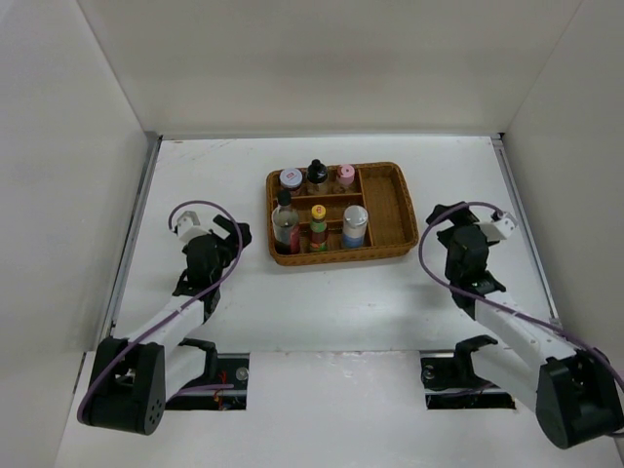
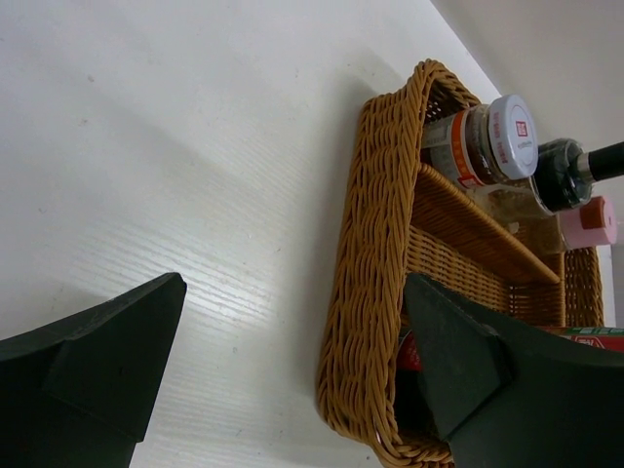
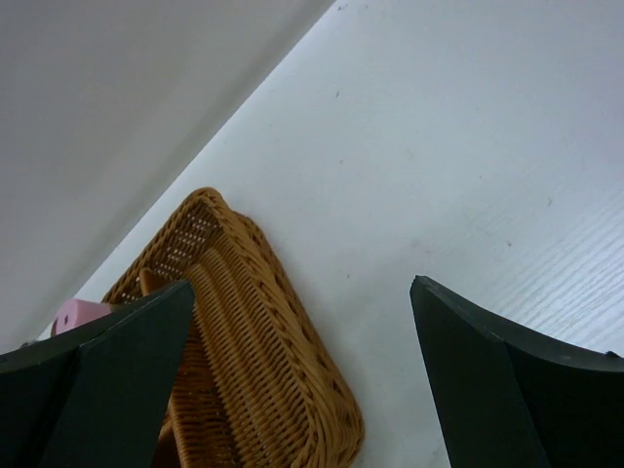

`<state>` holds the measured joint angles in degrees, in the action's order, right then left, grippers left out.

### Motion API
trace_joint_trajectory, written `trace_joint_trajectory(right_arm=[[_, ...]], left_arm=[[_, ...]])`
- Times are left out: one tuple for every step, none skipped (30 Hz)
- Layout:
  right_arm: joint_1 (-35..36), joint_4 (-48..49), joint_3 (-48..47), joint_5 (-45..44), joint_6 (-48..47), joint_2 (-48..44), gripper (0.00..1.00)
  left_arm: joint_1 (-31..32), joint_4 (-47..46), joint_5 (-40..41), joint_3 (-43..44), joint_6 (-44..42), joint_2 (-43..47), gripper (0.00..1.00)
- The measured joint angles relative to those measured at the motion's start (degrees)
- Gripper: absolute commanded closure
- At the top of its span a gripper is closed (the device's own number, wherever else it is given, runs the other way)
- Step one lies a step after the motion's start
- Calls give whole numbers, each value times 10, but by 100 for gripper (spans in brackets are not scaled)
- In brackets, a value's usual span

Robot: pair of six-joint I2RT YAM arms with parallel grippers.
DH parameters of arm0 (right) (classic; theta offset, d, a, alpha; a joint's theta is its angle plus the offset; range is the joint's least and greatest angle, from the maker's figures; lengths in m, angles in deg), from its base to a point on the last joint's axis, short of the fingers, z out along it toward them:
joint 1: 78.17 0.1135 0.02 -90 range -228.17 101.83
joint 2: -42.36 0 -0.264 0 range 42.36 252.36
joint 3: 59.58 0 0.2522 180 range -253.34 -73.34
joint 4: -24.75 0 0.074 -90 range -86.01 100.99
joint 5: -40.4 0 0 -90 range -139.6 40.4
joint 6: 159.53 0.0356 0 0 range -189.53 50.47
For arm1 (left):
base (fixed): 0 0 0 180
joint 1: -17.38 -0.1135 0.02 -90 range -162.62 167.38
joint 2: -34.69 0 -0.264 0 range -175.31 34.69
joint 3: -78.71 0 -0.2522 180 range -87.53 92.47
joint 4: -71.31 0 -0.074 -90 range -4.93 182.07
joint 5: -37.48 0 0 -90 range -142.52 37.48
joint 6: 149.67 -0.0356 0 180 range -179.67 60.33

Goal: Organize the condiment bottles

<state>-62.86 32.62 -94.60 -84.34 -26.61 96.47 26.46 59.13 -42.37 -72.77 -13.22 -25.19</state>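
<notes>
Brown wicker tray sits on the white table, far middle, slightly skewed to the table's edges. Wicker dividers split it into two long cells, one behind the other, on its left part and one long cell down its right side. Rim woven, corners rounded. Plain white panels close in the table: left wall, back wall, right wall.

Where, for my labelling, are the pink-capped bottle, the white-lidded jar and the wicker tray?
pink-capped bottle [image 1: 345,174]: top view, on its cap.
white-lidded jar [image 2: 514,135]: left wrist view, on its lid.
wicker tray [image 3: 278,336]: right wrist view, on its wall.
</notes>
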Motion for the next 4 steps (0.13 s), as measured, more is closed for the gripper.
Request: trace_joint_trajectory(right_arm=[[0,1,0,5,6,7,0],[0,4,0,10,10,13,0],[0,7,0,13,12,17,0],[0,11,0,15,15,21,0]], left_arm=[[0,-2,0,0,0,0,0],[0,-5,0,0,-1,-1,0],[0,-8,-1,0,-2,-4,0],[0,-9,-2,1,-2,-8,0]])
